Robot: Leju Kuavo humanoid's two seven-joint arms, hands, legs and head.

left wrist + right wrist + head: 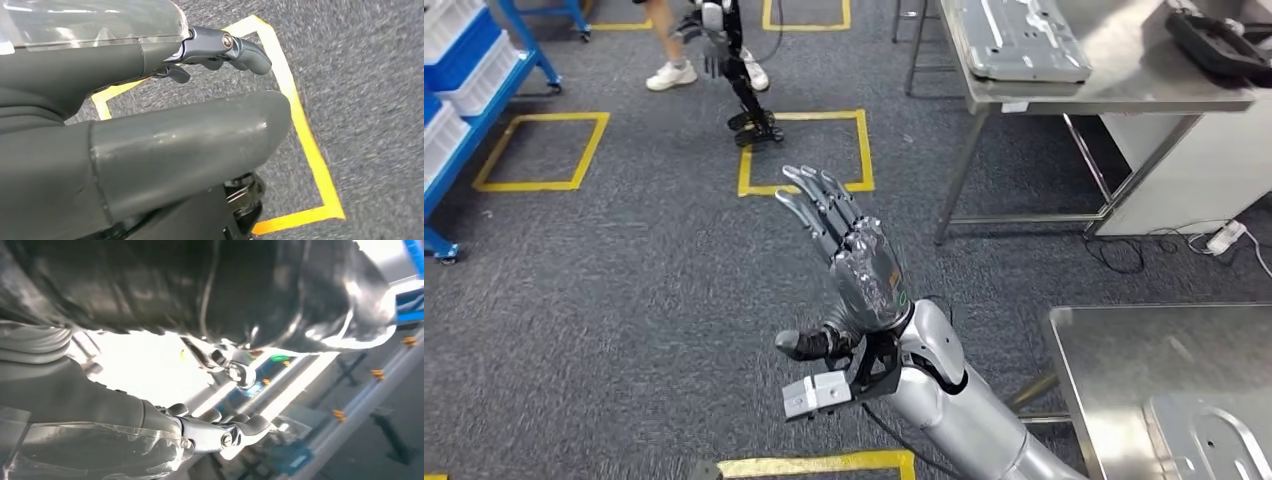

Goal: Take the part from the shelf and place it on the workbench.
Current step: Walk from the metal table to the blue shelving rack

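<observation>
Grey carpet floor (624,280) marked with yellow taped squares (804,150), a blue shelf (494,95) of bins off to the left, steel bench (1114,85) across on the right and a nearer bench (1124,340) at bottom right. Right hand (859,260) is raised over the floor, fingers spread wide, holding nothing. Left hand (190,145) hangs by the floor, looks loose and empty too. So I'd say we're at the fetch stage: no part picked up. Can't make out the part in the shelf bins from here; flat grey metal panels (1019,40) lie on both benches, but that's not the shelf. Next move probably means turning left and reaching into the shelf. Plenty of open carpet that way; watch the nearer bench's corner beside the right arm, plus a person's feet (671,75) and a dark jointed rig (749,100) ahead
</observation>
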